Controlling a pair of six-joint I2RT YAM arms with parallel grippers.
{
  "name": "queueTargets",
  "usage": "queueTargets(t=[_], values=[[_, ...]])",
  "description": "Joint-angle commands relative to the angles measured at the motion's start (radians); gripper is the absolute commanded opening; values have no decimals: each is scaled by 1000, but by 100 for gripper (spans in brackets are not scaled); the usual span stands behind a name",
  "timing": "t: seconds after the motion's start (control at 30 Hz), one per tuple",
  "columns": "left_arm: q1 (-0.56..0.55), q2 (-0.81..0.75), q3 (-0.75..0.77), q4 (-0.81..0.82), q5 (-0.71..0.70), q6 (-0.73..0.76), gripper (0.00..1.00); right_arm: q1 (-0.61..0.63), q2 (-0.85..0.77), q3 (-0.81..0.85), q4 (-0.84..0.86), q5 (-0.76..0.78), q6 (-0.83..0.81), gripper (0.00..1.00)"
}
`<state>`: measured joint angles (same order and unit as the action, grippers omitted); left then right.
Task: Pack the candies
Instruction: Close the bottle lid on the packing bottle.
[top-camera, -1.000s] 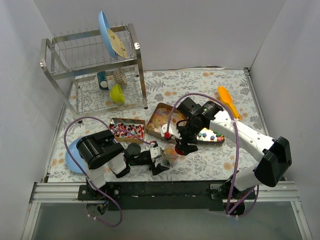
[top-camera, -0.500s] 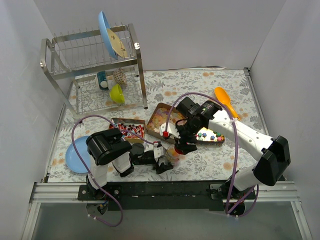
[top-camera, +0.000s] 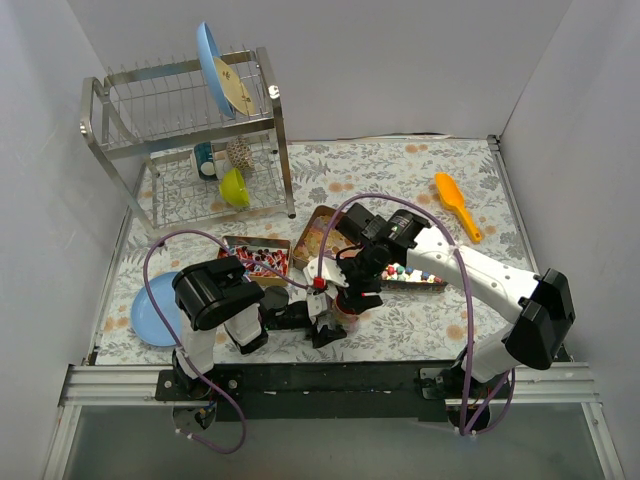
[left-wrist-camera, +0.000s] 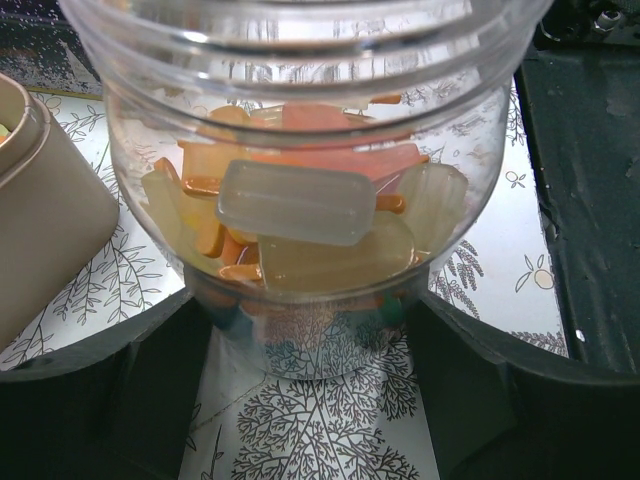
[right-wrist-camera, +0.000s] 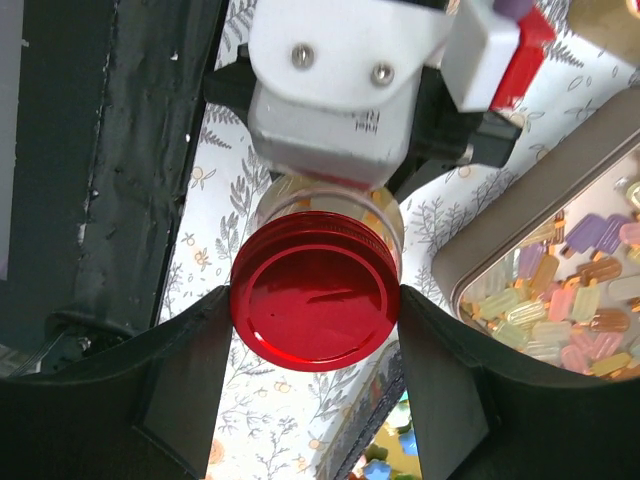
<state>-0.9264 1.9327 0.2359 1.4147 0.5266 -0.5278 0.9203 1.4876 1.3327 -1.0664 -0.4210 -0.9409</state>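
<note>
A clear jar (left-wrist-camera: 300, 200) stands on the floral mat, partly filled with pale orange-yellow flat candies (left-wrist-camera: 300, 205). My left gripper (left-wrist-camera: 312, 400) is shut on the jar's base, one finger on each side. In the top view the jar (top-camera: 341, 312) sits just in front of the tins. My right gripper (right-wrist-camera: 315, 320) is shut on the round red lid (right-wrist-camera: 315, 290), held just above the jar's mouth (right-wrist-camera: 392, 228). More pale candies (right-wrist-camera: 560, 310) lie in the tin beside it. Multicoloured nuggets (top-camera: 410, 271) and red-blue-white wrapped pieces (top-camera: 255, 260) fill two other tins.
An orange scoop (top-camera: 458, 205) lies at the back right. A metal dish rack (top-camera: 190, 130) with plates and cups stands at the back left. A blue plate (top-camera: 150, 310) lies at the left front. The tin wall (left-wrist-camera: 40, 200) stands close behind the jar.
My left gripper slid right and closed round the jar. My right arm carried the red lid leftward until it hung over the jar.
</note>
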Motion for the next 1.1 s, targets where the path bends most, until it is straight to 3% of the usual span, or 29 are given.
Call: queueTargets(t=[0.0,0.4,0.47,0.53,0.67,0.83,1.07], values=[[-9,68,-47,273,9,-9,12,23,13,-6,45,10,27,53],[-11,68,-49,257,21,3,8,51,3,-79,100,64,43,54],[-11,68,-47,253,21,5,8,52,-3,-86,109,74,59,58],[-11,65,-47,247,23,8,8,51,-16,-90,123,93,102,72],[-11,54,-60,248,12,12,7,42,-61,-124,86,136,108,85],[-11,42,-53,214,24,3,4,0,-145,-177,8,129,67,88],[-12,15,-66,165,81,21,2,-118,-217,-218,31,165,112,87]])
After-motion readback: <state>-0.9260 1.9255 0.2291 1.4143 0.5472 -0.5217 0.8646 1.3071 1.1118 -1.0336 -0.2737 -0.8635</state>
